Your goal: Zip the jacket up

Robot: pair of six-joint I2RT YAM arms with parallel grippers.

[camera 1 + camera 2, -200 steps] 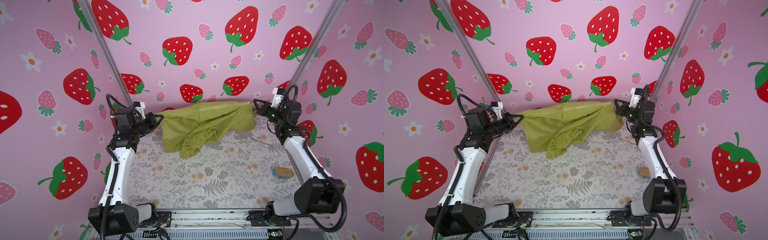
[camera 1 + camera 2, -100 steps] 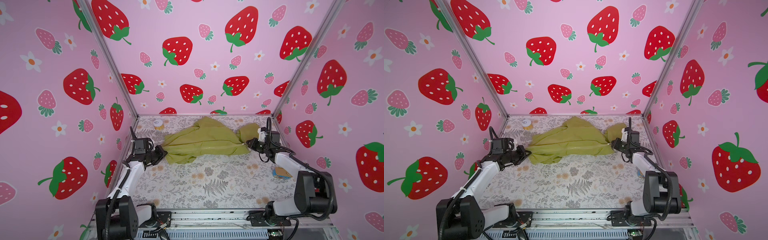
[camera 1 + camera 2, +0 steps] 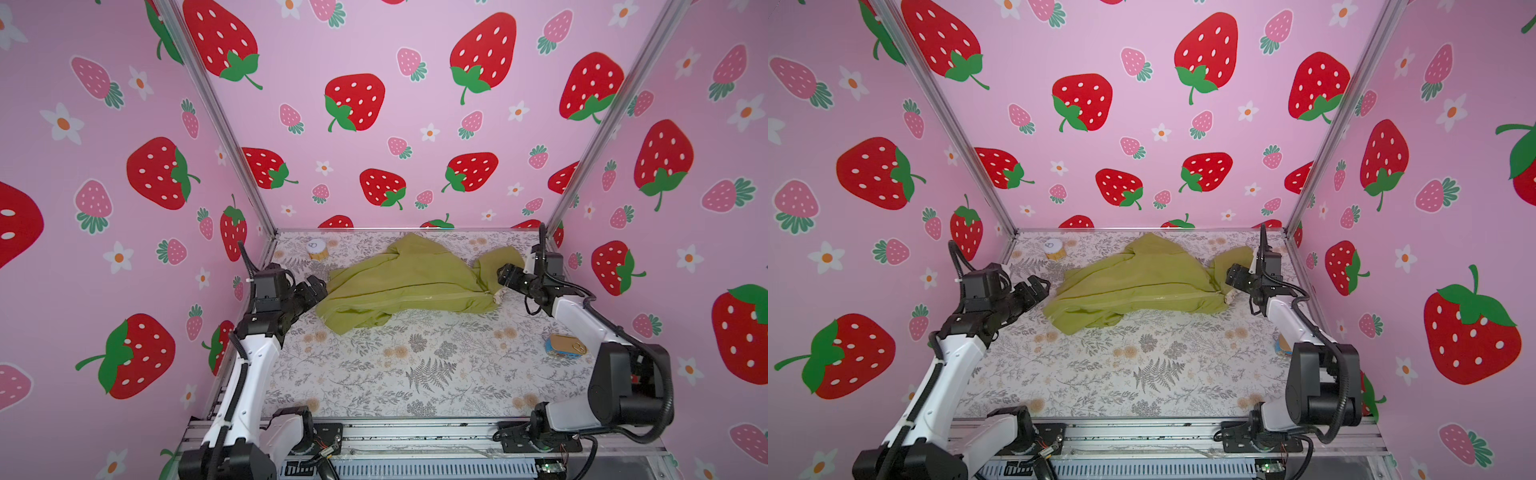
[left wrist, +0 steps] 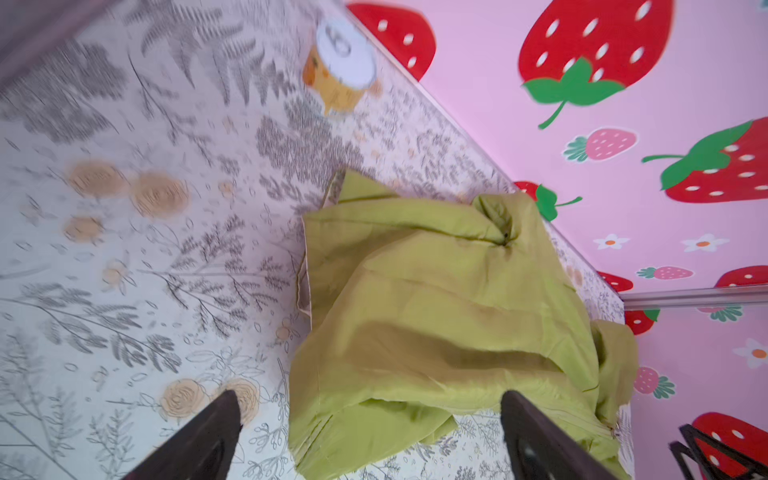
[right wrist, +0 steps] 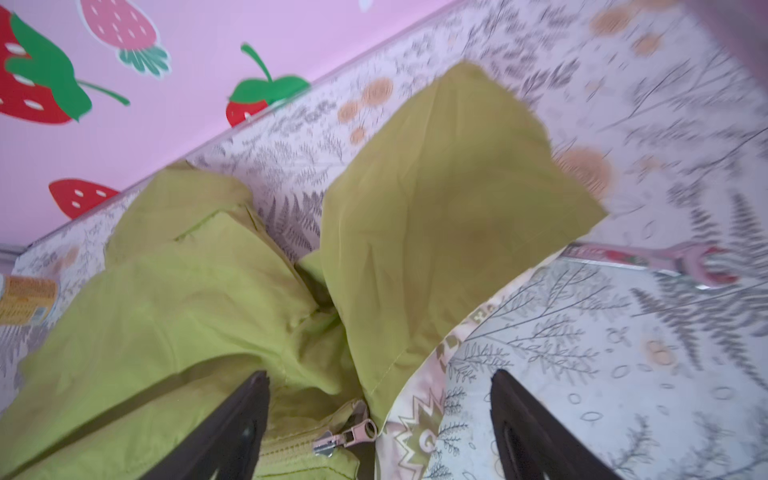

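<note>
Table (image 3: 415,374) front lies open; jacket (image 3: 407,282) fills rear.

Surface (image 3: 415,365): pale cloth, grey fern and tan flower print. Far left corner: small yellow tub (image 3: 317,248), white top, upright, close to back wall. Right side, nearer half: flat blue tin (image 3: 565,345), tan top, close to right wall. Pink strawberry walls (image 3: 374,62) on three sides, silver posts (image 3: 220,120) in far corners. Metal rail (image 3: 415,436) along near edge.
</note>
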